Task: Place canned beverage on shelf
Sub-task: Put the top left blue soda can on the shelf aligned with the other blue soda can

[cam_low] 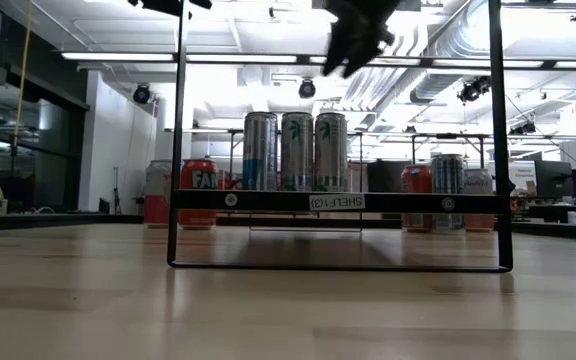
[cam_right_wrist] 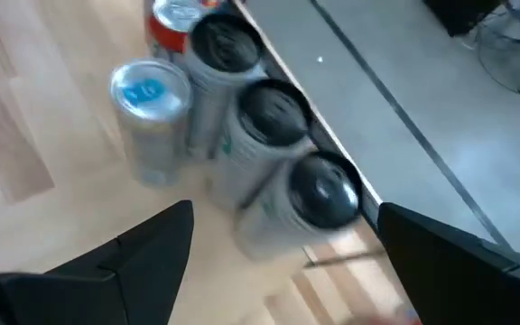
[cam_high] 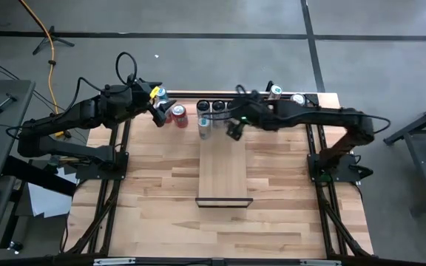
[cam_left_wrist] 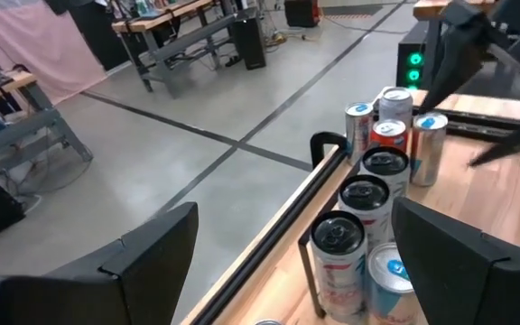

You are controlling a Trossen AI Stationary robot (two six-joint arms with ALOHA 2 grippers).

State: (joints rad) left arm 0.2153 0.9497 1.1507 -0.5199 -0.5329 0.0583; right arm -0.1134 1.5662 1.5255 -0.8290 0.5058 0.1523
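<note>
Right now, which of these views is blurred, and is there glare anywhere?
Right wrist view: motion-smeared, worst on the three dark-topped cans. Low view: bright ceiling lights wash out the room behind the shelf, leaving the right gripper a dark silhouette. High and left wrist views: evenly lit, no strong glare; the left wrist's cans look fairly sharp.

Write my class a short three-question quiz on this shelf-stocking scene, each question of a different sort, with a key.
1. True or false: three black-topped cans stand in a row at the far end of the shelf.
2. Which claw hangs over that row? A) left claw B) right claw
3. Fill in: the can with the blue tab stands on the shelf just in front of the row, and both claws are ____.

Key: 1 true; 2 B; 3 open.
</note>
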